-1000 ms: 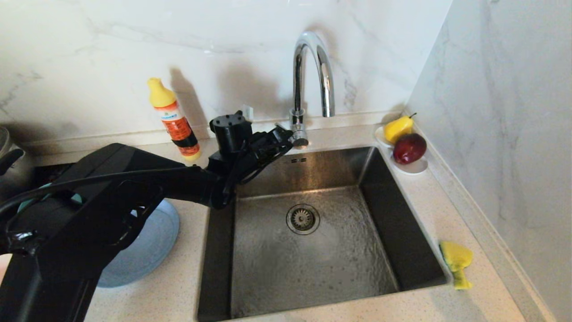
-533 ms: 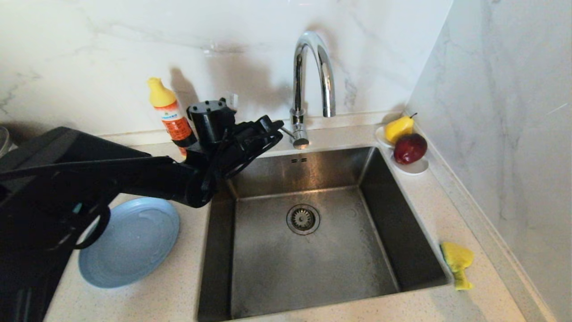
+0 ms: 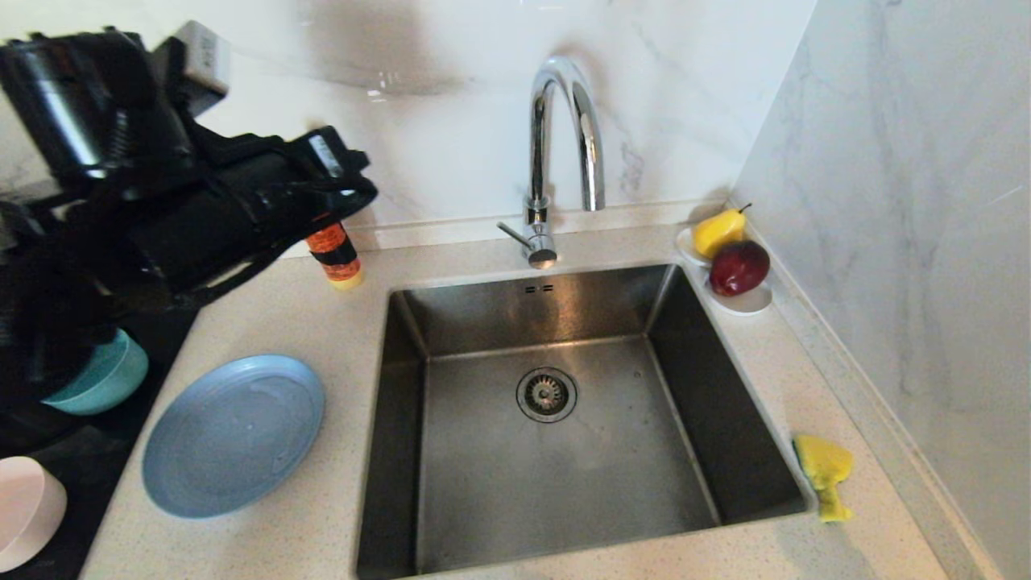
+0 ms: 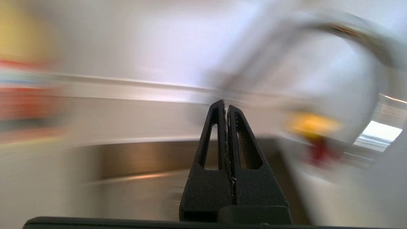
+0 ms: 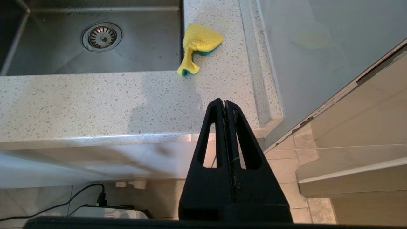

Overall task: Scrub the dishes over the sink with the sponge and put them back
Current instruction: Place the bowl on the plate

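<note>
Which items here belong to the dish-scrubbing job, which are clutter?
Job: blue-grey plate, teal bowl, pink bowl, sponge, sink.
Clutter: detergent bottle, pear and apple on white dish.

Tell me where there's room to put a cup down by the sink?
Bare counter lies between the blue plate and the sink, and along the front edge beside the sponge. The left side is crowded: teal bowl and pink bowl.
</note>
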